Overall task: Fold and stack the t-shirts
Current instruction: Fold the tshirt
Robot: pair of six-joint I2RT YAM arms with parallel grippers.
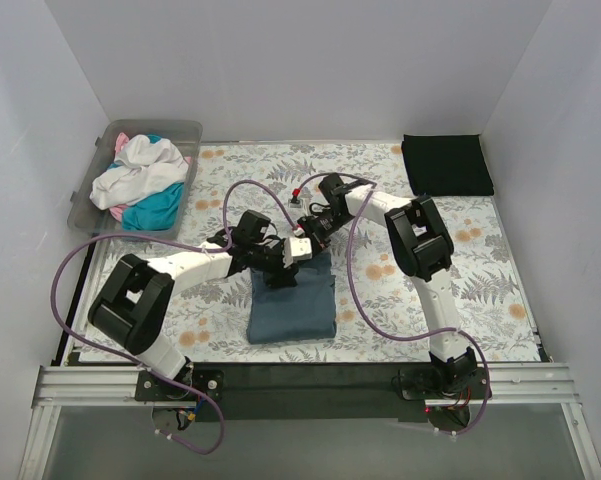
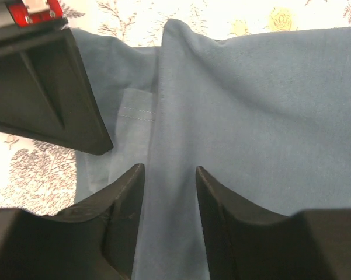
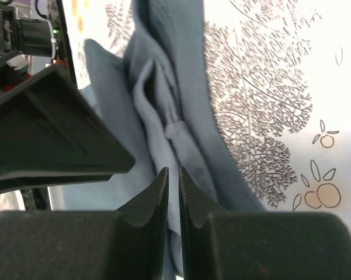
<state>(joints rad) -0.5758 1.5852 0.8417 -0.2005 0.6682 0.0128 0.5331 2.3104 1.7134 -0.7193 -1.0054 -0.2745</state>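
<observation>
The slate blue-grey t-shirt (image 1: pixel 292 308) lies folded into a narrow rectangle on the floral cloth at the centre. My left gripper (image 1: pixel 279 277) sits on its far end. In the left wrist view the jaws (image 2: pixel 169 169) are open, astride a raised fold of the blue-grey t-shirt (image 2: pixel 251 116). My right gripper (image 1: pixel 303 247) is just beyond it at the shirt's far edge. In the right wrist view its jaws (image 3: pixel 172 171) are closed to a thin slit on bunched blue-grey cloth (image 3: pixel 163 111). A black t-shirt (image 1: pixel 447 164) lies folded at the back right.
A grey plastic bin (image 1: pixel 183 131) at the back left holds white (image 1: pixel 140 175), teal (image 1: pixel 155 210) and pink shirts. The two grippers are very close together. White walls enclose the table on three sides. Purple cables loop over both arms.
</observation>
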